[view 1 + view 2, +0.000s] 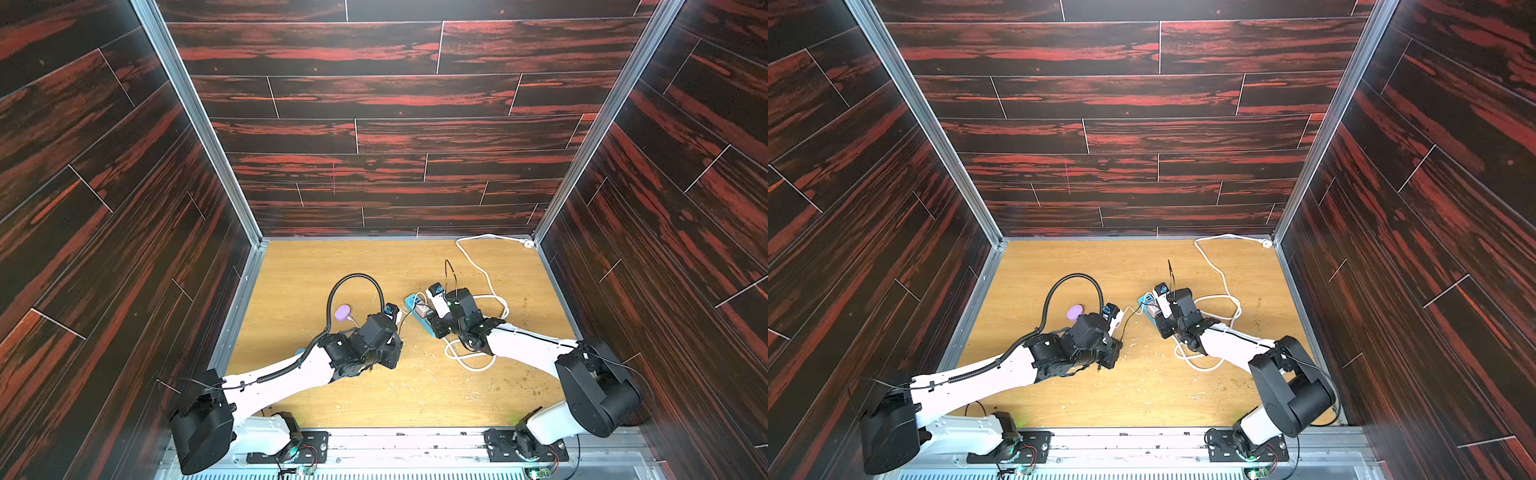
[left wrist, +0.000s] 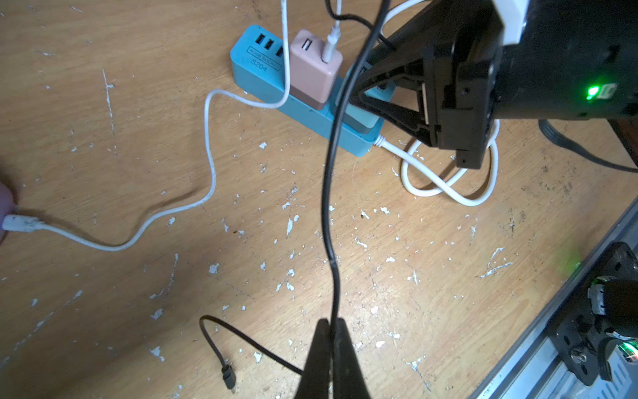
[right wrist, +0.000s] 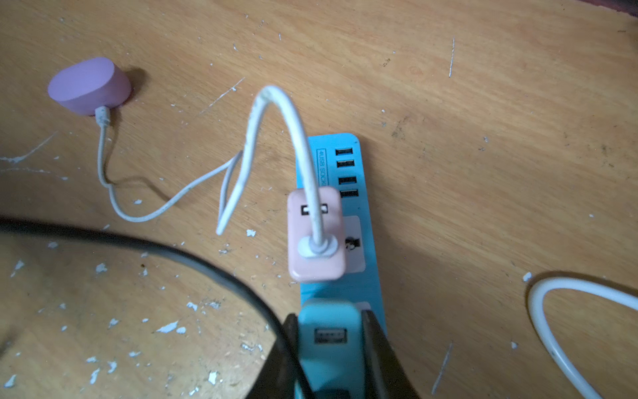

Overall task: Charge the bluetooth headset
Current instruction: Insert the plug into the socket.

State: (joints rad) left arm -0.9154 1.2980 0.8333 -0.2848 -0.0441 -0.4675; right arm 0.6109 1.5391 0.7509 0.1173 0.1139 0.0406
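Dark red-streaked wood-plank walls (image 1: 395, 124) box three sides. Worn oak-look tabletop (image 1: 332, 266), flecked white (chips thickest mid-front). Blue plastic power strip (image 3: 345, 141) right of centre; right gripper (image 3: 331, 319) clamps turquoise adapter (image 3: 329, 349) on it. Thin black cable (image 2: 323, 200) pinched tight in left gripper (image 2: 333, 331). Lilac oval headset case (image 3: 88, 84) left of strip, white lead (image 3: 102, 116) plugged in.

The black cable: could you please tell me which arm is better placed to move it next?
Left, probably: the left end effector is shut on the black cable, while the right end effector is clamped on the teal adapter in the power strip.
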